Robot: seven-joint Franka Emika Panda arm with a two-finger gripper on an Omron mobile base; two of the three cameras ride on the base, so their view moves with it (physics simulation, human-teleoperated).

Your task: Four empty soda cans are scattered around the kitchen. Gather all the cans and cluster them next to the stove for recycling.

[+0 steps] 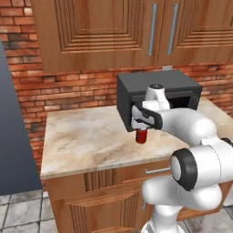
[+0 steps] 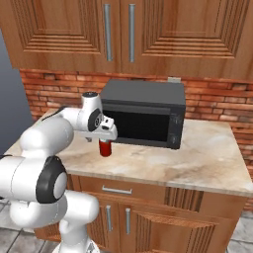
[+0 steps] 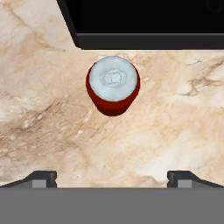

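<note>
A red soda can (image 3: 113, 87) stands upright on the beige counter (image 1: 86, 136), just in front of the black microwave (image 2: 146, 111). The robot's gripper (image 3: 112, 177) hangs higher up and short of the can, on the side away from the microwave, pointing down. Its two fingers are spread wide apart and hold nothing.

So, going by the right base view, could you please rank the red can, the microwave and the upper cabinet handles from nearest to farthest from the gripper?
1. Red can: upright, below and ahead of the open gripper.
2. Microwave: just behind, to the right.
3. Upper cabinet handles: high above.
</note>
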